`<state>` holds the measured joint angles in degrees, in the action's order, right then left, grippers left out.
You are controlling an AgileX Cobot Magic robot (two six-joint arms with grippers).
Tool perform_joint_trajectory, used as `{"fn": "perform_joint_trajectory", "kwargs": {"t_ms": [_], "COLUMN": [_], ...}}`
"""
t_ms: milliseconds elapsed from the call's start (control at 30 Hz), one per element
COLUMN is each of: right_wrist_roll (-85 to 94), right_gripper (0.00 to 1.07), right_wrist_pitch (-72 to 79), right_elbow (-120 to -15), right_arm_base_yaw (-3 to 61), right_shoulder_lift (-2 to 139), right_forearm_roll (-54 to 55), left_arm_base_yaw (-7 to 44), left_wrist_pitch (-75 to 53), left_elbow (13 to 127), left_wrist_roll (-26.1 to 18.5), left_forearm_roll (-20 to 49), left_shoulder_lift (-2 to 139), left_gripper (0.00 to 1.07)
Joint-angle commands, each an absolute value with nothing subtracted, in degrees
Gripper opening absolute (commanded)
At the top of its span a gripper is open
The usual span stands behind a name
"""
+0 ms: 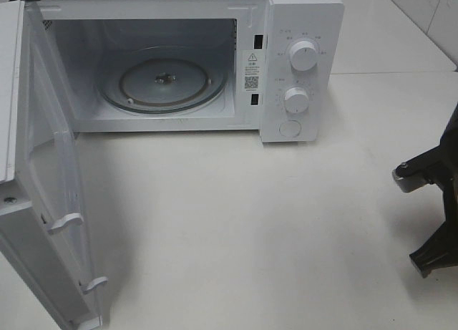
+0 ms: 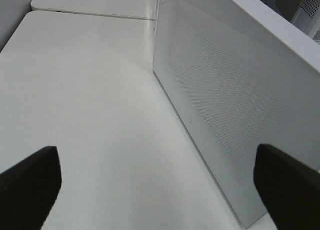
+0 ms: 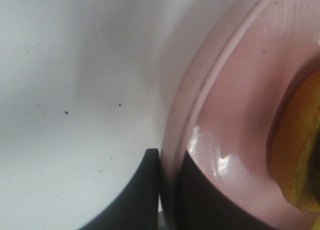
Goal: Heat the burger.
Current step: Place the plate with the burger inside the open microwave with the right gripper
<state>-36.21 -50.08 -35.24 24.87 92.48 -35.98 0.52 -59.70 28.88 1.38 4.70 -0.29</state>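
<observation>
Microwave (image 1: 304,15) sticker (image 1: 251,69), warning triangle over QR code, print too small for you, dial (image 1: 303,56) markings likewise unreadable.

The plate (image 3: 235,115) is glossy and smooth, the burger (image 3: 300,150) matt, the turntable (image 1: 187,86) clear glass, the table (image 1: 250,222) smooth.

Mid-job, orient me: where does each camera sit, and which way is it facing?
Exterior high: mounted above, looking down at the open microwave and its door; right arm at the edge.
Left wrist: well up over the table, facing the door's mesh panel; open left gripper shows.
Right wrist: close on the pink plate and burger; right gripper shut on the plate rim.
Shared: the door, exterior and left wrist.
</observation>
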Motion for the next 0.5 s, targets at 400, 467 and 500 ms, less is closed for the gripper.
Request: {"fn": "perform_joint_trajectory", "kwargs": {"t_ms": [400,467,500], "right_wrist_roll": [-35.75,-35.64,-35.52], "right_gripper": [0.0,0.0,0.0], "right_wrist_pitch": [-55.98,-56.21,-57.07], "right_elbow": [-35.24,-35.24,-35.12], "right_arm_base_yaw": [35.41,35.98,37.36], "right_shoulder_lift": [91.1,90.58,89.44], "right_forearm_roll": [-35.41,-35.35,-35.35], "left_arm_base_yaw": [0.46,0.46,0.46], "left_wrist_pitch": [-59.19,-59.19,-59.19], "left_elbow": [28.82,28.82,28.82], "left_wrist_roll": [1.43,1.43,1.43], "left_forearm_roll": [4.64,4.64,4.64], "left_shoulder_lift": [-1.49,-1.49,-1.49], "left_gripper": [1.0,1.0,1.0]}}
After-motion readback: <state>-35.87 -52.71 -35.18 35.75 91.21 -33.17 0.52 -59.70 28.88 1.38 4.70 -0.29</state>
